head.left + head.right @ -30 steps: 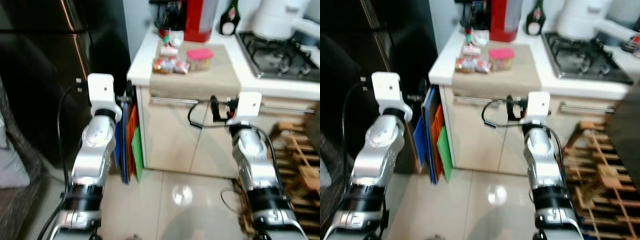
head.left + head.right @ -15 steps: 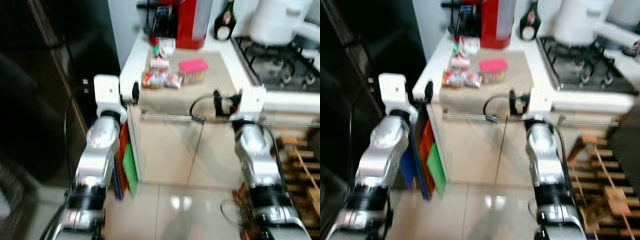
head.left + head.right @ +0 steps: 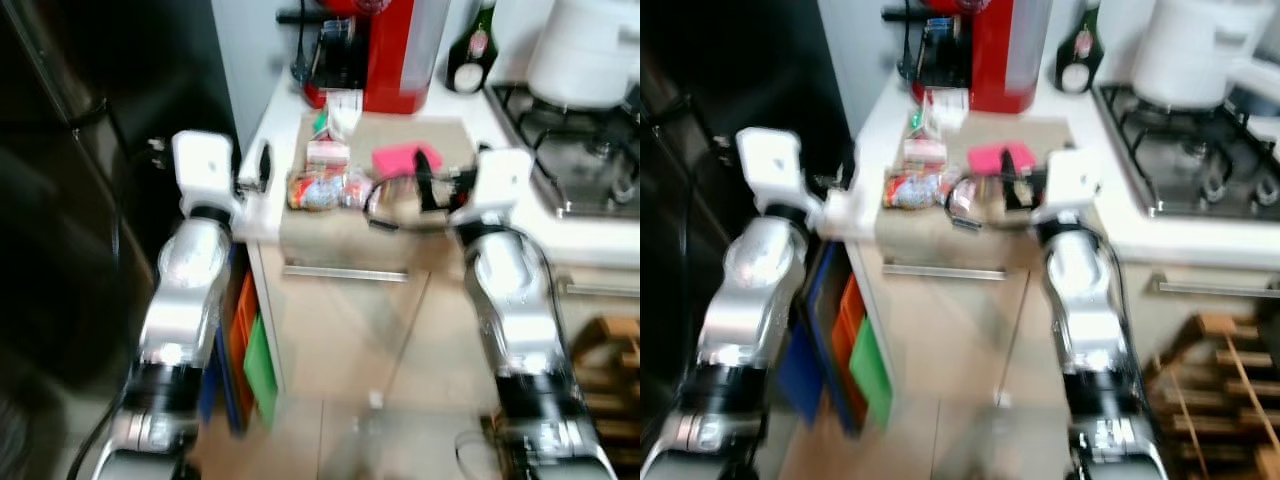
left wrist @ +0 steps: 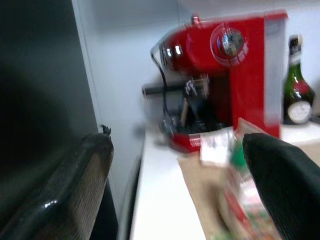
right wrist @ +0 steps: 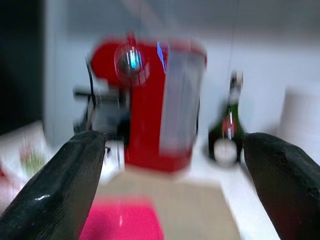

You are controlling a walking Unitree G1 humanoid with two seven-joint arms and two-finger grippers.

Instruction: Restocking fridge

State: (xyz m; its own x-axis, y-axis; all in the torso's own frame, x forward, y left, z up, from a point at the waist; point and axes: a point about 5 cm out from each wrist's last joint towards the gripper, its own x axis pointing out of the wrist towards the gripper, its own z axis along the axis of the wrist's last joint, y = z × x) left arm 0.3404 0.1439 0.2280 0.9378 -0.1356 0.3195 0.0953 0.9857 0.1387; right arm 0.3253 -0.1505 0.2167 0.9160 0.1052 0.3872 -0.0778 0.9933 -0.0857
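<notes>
Left eye view. The white counter [image 3: 290, 105] runs across the upper half of the frame, with a beige mat [image 3: 400, 200] laid on it. On the mat, just above centre, lie a cluster of wrapped snack packets [image 3: 322, 186] and, to their right, a pink-lidded container [image 3: 402, 159]. Behind them, at top centre, stands a red coffee machine [image 3: 385, 50]; a dark green bottle [image 3: 473, 55] is to its right, and a gas hob [image 3: 580, 140] fills the upper right. The dark fridge [image 3: 90, 190] occupies the left side.

Right eye view. The left gripper [image 3: 845, 170] sits at the counter's left edge; the right gripper [image 3: 1008, 170] hangs just in front of the container.

Left wrist view. The two black fingers [image 4: 65, 195] stand wide apart and hold nothing; the packets appear blurred between them.

Right wrist view. The fingers [image 5: 65, 185] are likewise spread and empty, with the pink lid low between them.

Handling, as judged: the packets look light, soft and crinkly, likely slippery, best pinched across the middle. The container seems rigid; gripping its side walls below the lid should hold.
</notes>
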